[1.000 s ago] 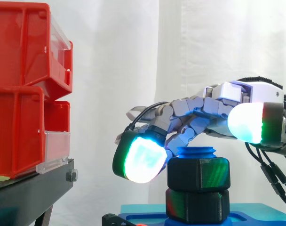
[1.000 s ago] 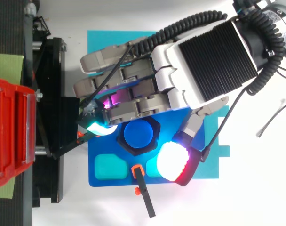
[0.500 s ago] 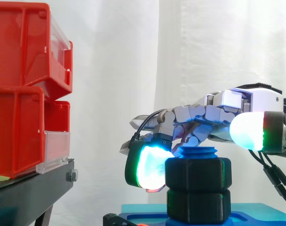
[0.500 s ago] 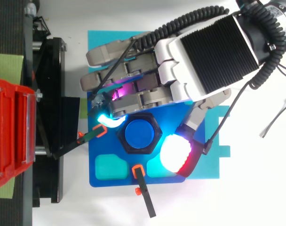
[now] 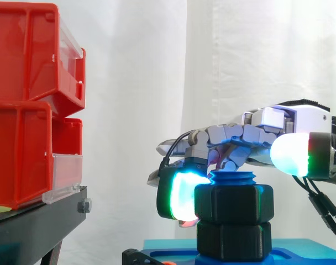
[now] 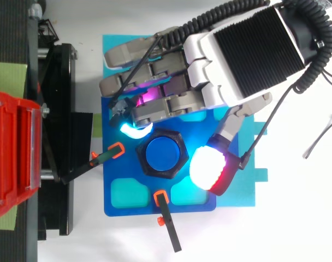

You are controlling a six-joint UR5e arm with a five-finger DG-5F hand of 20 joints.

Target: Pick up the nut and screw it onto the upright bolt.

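We see a black hexagonal nut [image 5: 234, 203] already sitting on the upright blue bolt [image 6: 165, 154], with a few blue threads showing above it. Directly beneath the nut on the same bolt is a second black hexagon [image 5: 234, 240]. The bolt rises from a dark blue plate [image 6: 119, 210] lying on a pale blue mat [image 6: 114, 46]. Both are on the white tabletop [image 6: 280, 218], just beside the black stand [image 6: 57, 109] that carries the red bins [image 5: 24, 110].

The robot's hand [image 6: 231, 54] reaches over the bolt and is curled round the nut. One glowing green fingertip pad [image 5: 182, 193] presses the nut's face on the stand side. The white-glowing thumb pad [image 6: 208, 166] sits close at the opposite side and rides a little higher, so we cannot confirm that it touches.

We judge that picking up is done and screwing down is under way, with the nut not yet seated on the hexagon below. The next move calls for a turn about the bolt's axis that keeps the nut level so the threads do not bind. After that, the hand would need to release and take a fresh hold.
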